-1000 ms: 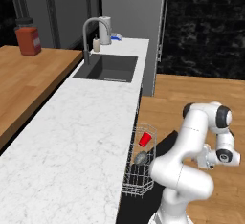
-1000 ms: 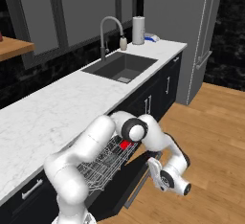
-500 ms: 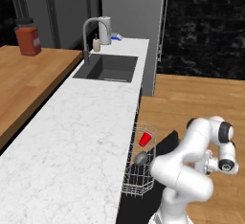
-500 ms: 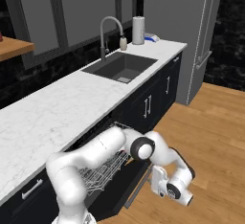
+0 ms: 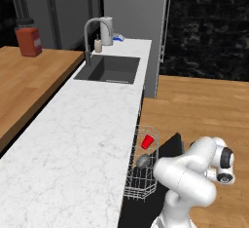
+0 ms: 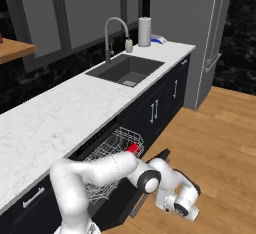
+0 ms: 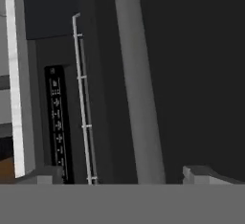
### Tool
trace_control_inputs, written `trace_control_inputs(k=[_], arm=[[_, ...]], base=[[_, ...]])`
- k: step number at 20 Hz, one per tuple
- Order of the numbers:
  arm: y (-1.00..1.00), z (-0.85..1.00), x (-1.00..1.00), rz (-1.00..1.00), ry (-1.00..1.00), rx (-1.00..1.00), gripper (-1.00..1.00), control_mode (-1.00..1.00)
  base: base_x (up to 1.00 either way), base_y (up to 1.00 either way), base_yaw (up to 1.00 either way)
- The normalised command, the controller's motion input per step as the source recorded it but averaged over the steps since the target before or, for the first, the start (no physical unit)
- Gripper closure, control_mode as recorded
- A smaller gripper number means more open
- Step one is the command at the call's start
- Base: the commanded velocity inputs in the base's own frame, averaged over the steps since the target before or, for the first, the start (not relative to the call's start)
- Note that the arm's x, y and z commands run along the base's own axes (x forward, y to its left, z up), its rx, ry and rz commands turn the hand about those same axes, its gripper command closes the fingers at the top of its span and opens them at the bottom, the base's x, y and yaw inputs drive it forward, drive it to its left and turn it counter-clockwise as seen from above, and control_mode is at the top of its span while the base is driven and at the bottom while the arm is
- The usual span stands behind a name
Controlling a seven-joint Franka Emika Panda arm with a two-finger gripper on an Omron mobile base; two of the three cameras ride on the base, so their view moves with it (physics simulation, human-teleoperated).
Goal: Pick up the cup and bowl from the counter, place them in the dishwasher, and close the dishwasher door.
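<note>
- My gripper (image 7: pixel 124 175) hangs low beside the open dishwasher door (image 5: pixel 171 146), fingers (image 7: pixel 203 174) spread wide and holding nothing.
- The cup (image 5: pixel 148 141) lies in the white wire rack (image 5: pixel 142 173) of the dishwasher (image 6: pixel 112 150), pulled out below the counter (image 5: pixel 82 149).
- The bowl (image 5: pixel 143 161) sits in the same rack, just beside the cup and nearer the camera in the left base view.

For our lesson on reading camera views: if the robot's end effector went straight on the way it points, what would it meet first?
Most likely the dishwasher door: the end effector, jaws open, faces its dark panel and long grey handle bar. Depth is unclear.
</note>
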Motion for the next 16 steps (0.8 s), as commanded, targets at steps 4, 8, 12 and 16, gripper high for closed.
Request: trace_control_inputs(k=[4, 8, 12, 16], arm=[[0.0, -0.87, 0.08, 0.12, 0.0, 0.06, -1.0, -1.0], [0.21, -0.38, 0.1, 0.16, -0.12, 0.11, -1.0, -1.0], [0.45, 0.0, -0.06, 0.17, -0.26, 0.26, -1.0, -1.0], [0.79, 0.14, -0.17, 0.2, -0.24, 0.4, -1.0, -1.0]], base=[[0.0, 0.0, 0.0], [0.0, 0.0, 0.0], [0.0, 0.0, 0.0], [0.0, 0.0, 0.0]])
